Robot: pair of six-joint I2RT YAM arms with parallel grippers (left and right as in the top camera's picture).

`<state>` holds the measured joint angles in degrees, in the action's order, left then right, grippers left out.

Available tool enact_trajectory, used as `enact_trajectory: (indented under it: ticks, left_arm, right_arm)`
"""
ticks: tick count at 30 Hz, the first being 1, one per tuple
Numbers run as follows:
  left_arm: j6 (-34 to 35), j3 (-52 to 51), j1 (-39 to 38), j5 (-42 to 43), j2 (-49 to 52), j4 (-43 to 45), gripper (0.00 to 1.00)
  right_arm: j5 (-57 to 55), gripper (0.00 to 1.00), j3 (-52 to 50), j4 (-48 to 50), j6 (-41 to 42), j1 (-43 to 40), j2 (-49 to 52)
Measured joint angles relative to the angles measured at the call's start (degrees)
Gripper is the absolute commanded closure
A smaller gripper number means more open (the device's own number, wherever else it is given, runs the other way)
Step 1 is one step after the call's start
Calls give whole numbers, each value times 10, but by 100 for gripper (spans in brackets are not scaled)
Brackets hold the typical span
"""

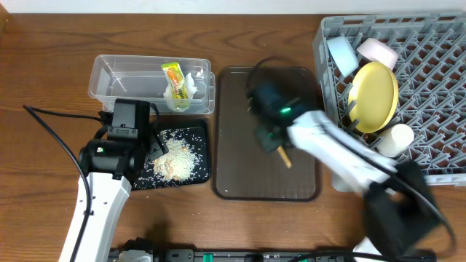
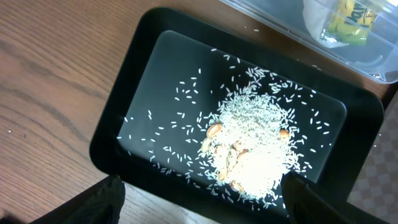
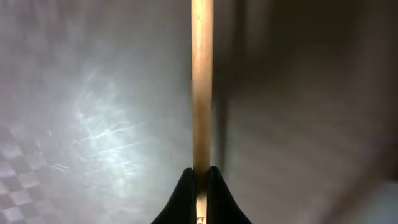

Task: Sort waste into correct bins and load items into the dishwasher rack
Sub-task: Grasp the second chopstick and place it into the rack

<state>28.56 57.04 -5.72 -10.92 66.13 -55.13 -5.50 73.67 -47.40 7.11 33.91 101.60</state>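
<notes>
My right gripper [image 3: 201,174] is shut on a wooden chopstick [image 3: 201,87] over the brown tray [image 1: 233,182]; in the overhead view the chopstick's end [image 1: 285,157] sticks out below the gripper [image 1: 268,138]. My left gripper [image 2: 202,205] is open and empty at the left edge of the black tray [image 2: 124,106], which holds the rice-like scraps [image 2: 255,152]. The clear tub [image 1: 116,80] holds the snack wrapper [image 1: 173,80] and crumpled white paper [image 1: 193,86]. The grey rack [image 1: 429,109] holds the yellow plate [image 1: 375,94], light blue bowl [image 1: 342,54], pink bowl [image 1: 377,51] and white cup [image 1: 393,140].
The brown tray lies between the black tray [image 1: 196,167] and the rack. The clear tub's corner [image 2: 373,62] shows behind the black tray in the left wrist view. Bare wooden table [image 1: 44,80] lies to the left.
</notes>
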Motion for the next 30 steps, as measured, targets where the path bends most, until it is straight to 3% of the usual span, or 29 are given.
enact_trajectory:
  ticks: [7,13,18,19,22,30]
  left_arm:
    - [0,0,0,0,0,0,17]
    - [0,0,0,0,0,0,17]
    - [0,0,0,0,0,0,17]
    - [0,0,0,0,0,0,17]
    - [0,0,0,0,0,1,17]
    - [-42,3,0,38,0,54,17]
  right_arm:
    - [-13,99,16,-11,-27,-137,-125]
    - [-15,99,16,-15,-44,-250,-126]
    - [0,98,16,-15,-66,-285,-111]
    - [2,96,16,-15,-69,-287,-106]
    - [12,66,16,-16,-74,-287,-90]
    - [40,60,16,-14,-75,-287,-98]
